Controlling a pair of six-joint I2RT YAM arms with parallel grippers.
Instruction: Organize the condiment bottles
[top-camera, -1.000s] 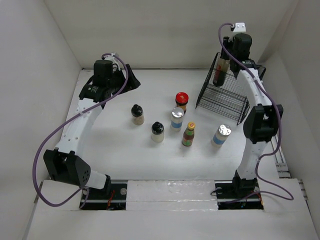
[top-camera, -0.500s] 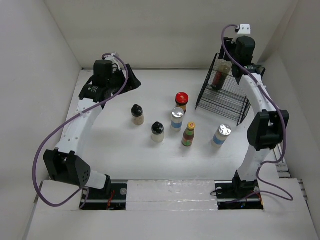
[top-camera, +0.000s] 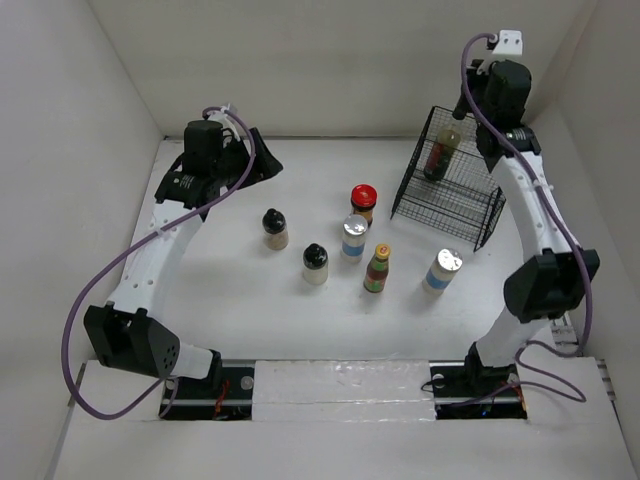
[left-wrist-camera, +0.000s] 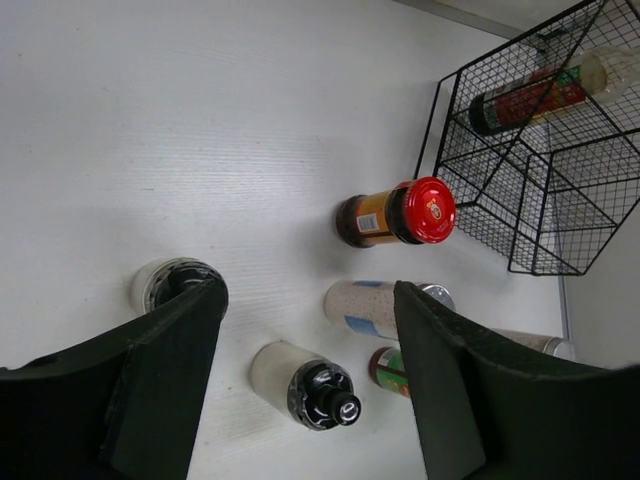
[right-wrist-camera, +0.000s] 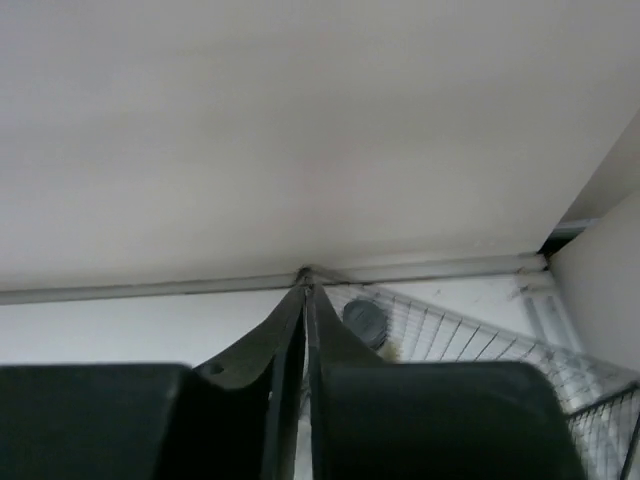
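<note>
Hanging high above the far right corner, the right claw (right-wrist-camera: 305, 290) has its two fingers pressed together tip to tip with nothing between them. Below it stands the black wire basket (top-camera: 470, 215), and the tall dark bottle (top-camera: 444, 152) stands inside the basket at its far side, apart from the claw; in the right wrist view only a dark round cap (right-wrist-camera: 364, 322) shows through the wire just beneath the fingertips. The left claw (left-wrist-camera: 300, 340) hovers over the far left of the white tabletop (top-camera: 220, 290) with its fingers spread wide and grasping nothing. Seen from that wrist, one black-capped shaker (left-wrist-camera: 305, 380) lies between its fingers below it, and a second shaker (left-wrist-camera: 165, 285) sits just beside the left finger. Beyond the fingertips stands the red-lidded jar (left-wrist-camera: 395, 212), with a silver-lidded jar (left-wrist-camera: 380, 305) between it and the right finger. From above, the yellow-capped bottle (top-camera: 377, 268) and the other silver-lidded jar (top-camera: 443, 270) stand on the tabletop nearer the right arm's base, well apart from both claws.
</note>
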